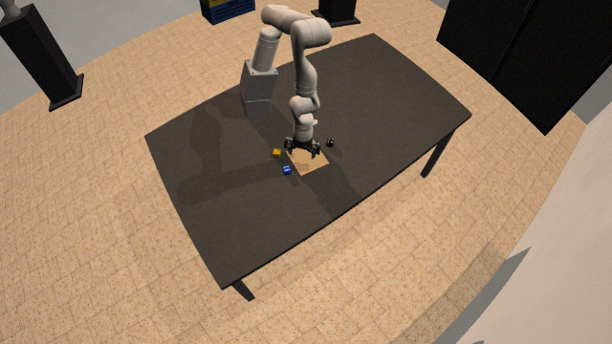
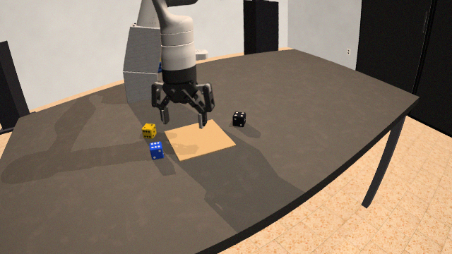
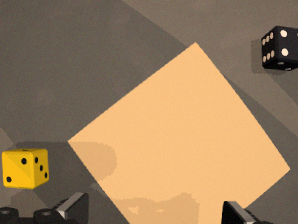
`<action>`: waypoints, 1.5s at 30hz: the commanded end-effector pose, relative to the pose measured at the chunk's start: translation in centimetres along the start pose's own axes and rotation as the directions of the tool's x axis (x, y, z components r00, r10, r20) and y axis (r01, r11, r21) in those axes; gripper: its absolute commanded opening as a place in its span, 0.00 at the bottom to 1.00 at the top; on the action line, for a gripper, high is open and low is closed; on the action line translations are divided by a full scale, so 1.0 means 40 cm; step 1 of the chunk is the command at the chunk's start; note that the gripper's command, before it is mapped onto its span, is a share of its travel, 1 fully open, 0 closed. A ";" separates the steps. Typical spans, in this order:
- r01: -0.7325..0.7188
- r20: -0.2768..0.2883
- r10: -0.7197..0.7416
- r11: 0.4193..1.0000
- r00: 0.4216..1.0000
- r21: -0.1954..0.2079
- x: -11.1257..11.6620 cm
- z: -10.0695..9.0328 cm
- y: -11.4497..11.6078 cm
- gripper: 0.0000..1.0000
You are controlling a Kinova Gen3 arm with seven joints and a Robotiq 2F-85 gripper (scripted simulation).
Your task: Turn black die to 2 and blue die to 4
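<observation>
The tan mat (image 1: 313, 167) (image 2: 215, 142) (image 3: 180, 115) lies flat on the table. The black die (image 1: 330, 141) (image 2: 239, 119) (image 3: 279, 49) lies off the mat on the right, 4 on top; 2 faces the exterior view. The blue die (image 1: 286, 170) (image 2: 156, 150) lies off the mat's left side with 6 on top and 2 towards the exterior camera; it is out of the wrist view. The yellow die (image 1: 276, 153) (image 2: 149, 130) (image 3: 25, 169) lies off the mat at the left, 2 on top. My gripper (image 1: 301, 154) (image 2: 183, 124) (image 3: 154, 213) is open and empty above the mat's back part.
The dark table (image 1: 382, 91) (image 2: 318, 88) carries the robot's grey base (image 1: 258, 83) (image 2: 141, 60) behind the mat. The yellow and blue dice lie near each other, apart. The arm's shadow falls across the left of the table.
</observation>
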State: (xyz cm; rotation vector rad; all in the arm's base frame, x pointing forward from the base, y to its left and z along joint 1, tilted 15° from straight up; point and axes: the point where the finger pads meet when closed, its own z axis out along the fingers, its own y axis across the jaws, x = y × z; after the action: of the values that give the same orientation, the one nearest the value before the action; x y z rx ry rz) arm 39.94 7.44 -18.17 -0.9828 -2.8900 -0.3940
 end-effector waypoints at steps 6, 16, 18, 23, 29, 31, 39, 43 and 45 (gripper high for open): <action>0.048 0.002 -0.048 0.999 0.999 -0.001 0.083 -0.001 0.160 1.00; 0.048 0.002 -0.048 0.999 0.999 -0.001 0.132 -0.001 0.255 1.00; 0.048 0.002 -0.048 0.999 0.999 -0.001 0.139 -0.002 0.269 1.00; 0.048 0.002 -0.048 0.999 0.999 -0.001 0.149 -0.001 0.288 1.00; 0.048 0.002 -0.048 0.999 0.999 -0.001 0.151 -0.002 0.292 1.00; 0.048 0.002 -0.048 0.999 0.999 -0.001 0.151 -0.002 0.292 1.00; 0.048 0.002 -0.048 0.999 0.999 -0.001 0.151 -0.002 0.292 1.00; 0.048 0.002 -0.048 0.999 0.999 -0.001 0.151 -0.002 0.292 1.00; 0.048 0.002 -0.048 0.999 0.999 -0.001 0.151 -0.002 0.292 1.00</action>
State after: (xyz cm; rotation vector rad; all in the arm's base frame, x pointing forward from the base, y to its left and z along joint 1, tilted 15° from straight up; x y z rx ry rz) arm 42.16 19.90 -14.76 -0.9159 -2.9193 -0.3968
